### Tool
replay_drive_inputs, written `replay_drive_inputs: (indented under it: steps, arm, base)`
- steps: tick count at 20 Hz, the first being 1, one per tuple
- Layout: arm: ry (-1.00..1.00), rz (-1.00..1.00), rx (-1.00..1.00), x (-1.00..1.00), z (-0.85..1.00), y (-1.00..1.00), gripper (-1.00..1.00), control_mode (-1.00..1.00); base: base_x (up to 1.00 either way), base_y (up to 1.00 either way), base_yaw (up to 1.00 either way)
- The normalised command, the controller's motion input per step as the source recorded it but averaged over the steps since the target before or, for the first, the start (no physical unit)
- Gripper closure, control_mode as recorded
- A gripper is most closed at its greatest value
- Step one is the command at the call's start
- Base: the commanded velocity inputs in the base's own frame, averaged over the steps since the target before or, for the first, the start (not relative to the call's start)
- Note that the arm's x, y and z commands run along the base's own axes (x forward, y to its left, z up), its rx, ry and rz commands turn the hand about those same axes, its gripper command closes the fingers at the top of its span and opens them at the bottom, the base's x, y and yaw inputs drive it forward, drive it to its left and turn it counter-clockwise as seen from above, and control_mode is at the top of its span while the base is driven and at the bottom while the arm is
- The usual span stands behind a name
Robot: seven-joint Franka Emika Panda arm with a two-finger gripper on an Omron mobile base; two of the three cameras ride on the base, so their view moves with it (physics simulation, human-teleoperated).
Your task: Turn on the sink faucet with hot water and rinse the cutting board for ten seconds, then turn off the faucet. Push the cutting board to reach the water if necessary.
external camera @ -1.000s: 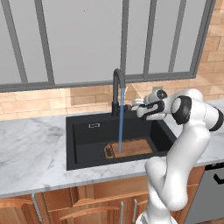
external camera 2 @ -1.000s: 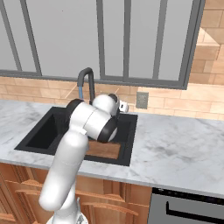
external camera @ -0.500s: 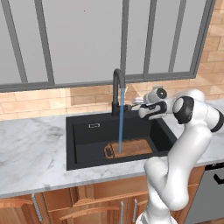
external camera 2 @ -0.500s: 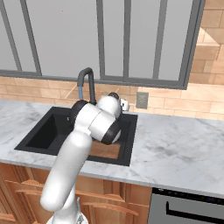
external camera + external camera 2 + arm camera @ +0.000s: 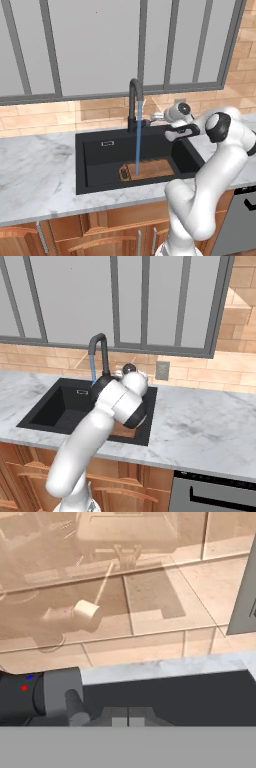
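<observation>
The black faucet (image 5: 133, 102) stands behind the black sink (image 5: 97, 157). A thin blue stream of water (image 5: 138, 142) falls from its spout onto the brown cutting board (image 5: 152, 169), which lies flat at the basin's front right, its dark handle end pointing left. My gripper (image 5: 155, 117) hovers just right of the faucet's side lever (image 5: 146, 121), shut, with nothing held. In the hand view the fingertips (image 5: 127, 718) sit close together, and the faucet body (image 5: 30, 696) with its red and blue dots and its lever stub (image 5: 75, 706) are to their left. In the right base view my arm covers most of the board (image 5: 123, 431).
Marble counter (image 5: 35, 170) surrounds the basin on both sides. A brick backsplash and a window (image 5: 100, 45) rise behind the faucet. A wall outlet (image 5: 161, 370) sits right of the sink, and a dishwasher front (image 5: 215, 493) is at the lower right.
The hand has shifted only slightly beside the faucet lever. The water keeps falling on the board, which has not moved.
</observation>
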Motion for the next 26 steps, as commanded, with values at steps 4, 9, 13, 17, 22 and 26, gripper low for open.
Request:
replay_drive_inputs:
  steps: [4,9,13,17,22,26]
  arm:
    - [0.0,0.0,0.0,0.0,-0.06,0.0,1.0,-1.0]
    - [0.0,0.0,0.0,0.0,0.0,0.05,1.0,-1.0]
    - [0.0,0.0,0.0,0.04,0.0,0.05,1.0,-1.0]
    - [0.0,0.0,0.0,0.11,0.01,0.0,1.0,-1.0]
    - [0.0,0.0,0.0,0.12,0.0,0.0,1.0,-1.0]
    - [0.01,0.0,0.01,0.08,0.05,0.0,1.0,-1.0]
  base:
    - [0.0,0.0,0.0]
    - [0.0,0.0,0.0]
    - [0.0,0.0,0.0]
    - [0.0,0.0,0.0]
    - [0.0,0.0,0.0]
    - [0.0,0.0,0.0]
